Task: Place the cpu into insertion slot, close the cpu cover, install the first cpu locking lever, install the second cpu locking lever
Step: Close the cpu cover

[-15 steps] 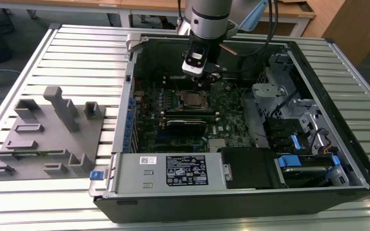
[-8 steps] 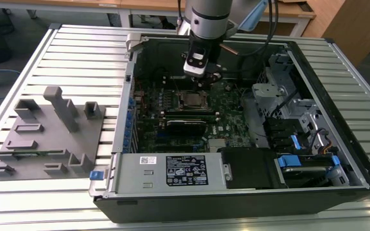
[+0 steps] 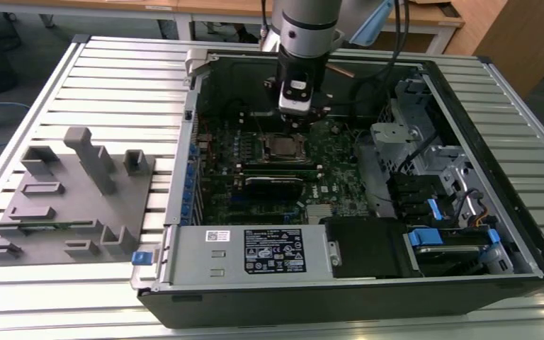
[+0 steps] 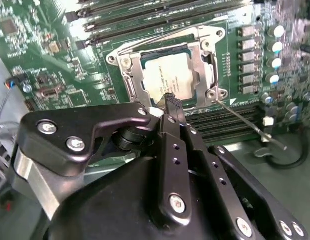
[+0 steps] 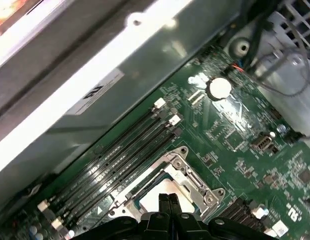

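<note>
Setup: computer case [image 3: 348, 304] lies open on slatted desk [image 3: 111, 78], taking up desk's middle and the exterior view's right side; grey jig block [image 3: 74, 198] by desk edge at the exterior view's left
Arm: reaches down into case, over the socket on the motherboard [image 4: 40, 55]
End effector [image 4: 171, 100]: fingers pressed together, no gap, nothing held btw them; tip sits at edge of socket frame, touching or just above, can't tell which
cpu [image 4: 170, 75]: in the insertion slot, lying flat, silver top showing through the window
cpu cover [image 4: 131, 69]: looks folded down flat around the chip, framing it on all sides
Locking lever [image 4: 245, 122]: thin wire rod sticking out from socket corner, angled away across the board, not hooked
Other lever: wire runs along opposite side of socket, next to RAM slots [image 5: 120, 150]; latched or not, can't tell
Step in hand (judged): cpu placed, cover shut, so work is at first lever
Progress: approx halfway
What the move calls for (judged): closed tip to bear on the free rod, push it down and sideways under its catch; rod is thin and springy, may slip off tip; keep clear of chip top and nearby caps
</note>
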### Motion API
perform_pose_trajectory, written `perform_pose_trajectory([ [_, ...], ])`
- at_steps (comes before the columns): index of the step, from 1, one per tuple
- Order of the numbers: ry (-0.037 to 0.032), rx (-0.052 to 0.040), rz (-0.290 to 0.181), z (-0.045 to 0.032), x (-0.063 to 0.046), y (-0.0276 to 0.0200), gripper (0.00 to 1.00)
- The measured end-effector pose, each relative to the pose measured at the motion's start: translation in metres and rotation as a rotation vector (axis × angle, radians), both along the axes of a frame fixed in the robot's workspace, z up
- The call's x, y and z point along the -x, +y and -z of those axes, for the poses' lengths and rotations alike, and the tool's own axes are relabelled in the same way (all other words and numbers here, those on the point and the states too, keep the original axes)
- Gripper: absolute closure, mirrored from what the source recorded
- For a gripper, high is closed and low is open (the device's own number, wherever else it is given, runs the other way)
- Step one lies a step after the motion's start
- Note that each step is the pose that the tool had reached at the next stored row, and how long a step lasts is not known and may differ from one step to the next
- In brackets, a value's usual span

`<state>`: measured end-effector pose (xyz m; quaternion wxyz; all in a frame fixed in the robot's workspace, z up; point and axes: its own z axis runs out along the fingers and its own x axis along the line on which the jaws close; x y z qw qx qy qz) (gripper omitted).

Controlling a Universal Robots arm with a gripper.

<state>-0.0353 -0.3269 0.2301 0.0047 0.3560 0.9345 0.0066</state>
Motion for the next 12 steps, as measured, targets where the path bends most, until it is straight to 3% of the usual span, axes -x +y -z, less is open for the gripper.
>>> perform_pose_trajectory([
  [12, -0.0001, -0.0001, -0.217, 0.0010, 0.0000, 0.0000, 0.90],
])
